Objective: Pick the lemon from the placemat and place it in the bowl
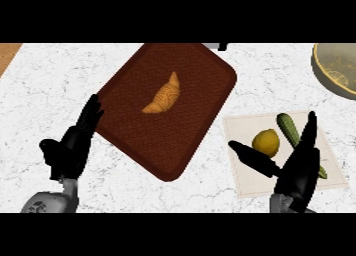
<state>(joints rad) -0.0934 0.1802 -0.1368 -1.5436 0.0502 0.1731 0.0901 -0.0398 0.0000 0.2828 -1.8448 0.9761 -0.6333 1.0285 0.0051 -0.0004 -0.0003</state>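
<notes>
Starting big: white marble counter [55,85] under everything, with loads of bare stone above and to the right of the placemat [244,182]. Next, a dark brown mat [203,115] lying skewed, up and to the left of the placemat, its long edge passing just beside the placemat's upper-left corner. Probably just clutter, no part in the job. Then the pale placemat itself, squared up and low in the view, so an easy reach for the right arm.

Bowl [321,70] up and to the right of the placemat, well apart, partly cut off by the view's edge. Raised rim by the look of it, so guessing a lift-over rather than a slide. Open marble the whole way across from the placemat, nothing to dodge.

Left hand [66,152] well left of the placemat, beyond the brown mat, fingers straight up, released, just resting. Right hand [297,172] over the placemat's lower right, also open and holding nothing, thumb splayed toward the placemat's left edge. Looks like a cradle set up for the grab, not closed yet.

Cucumber [288,125] on the placemat's right half, diagonal, partly under the right hand, just beside the lemon [266,141], so tight room on that side. Croissant [164,95] off on the brown mat, irrelevant. Lemon near the placemat's middle, sitting in the gap between thumb and fingers. Can't tell whether touching either.
</notes>
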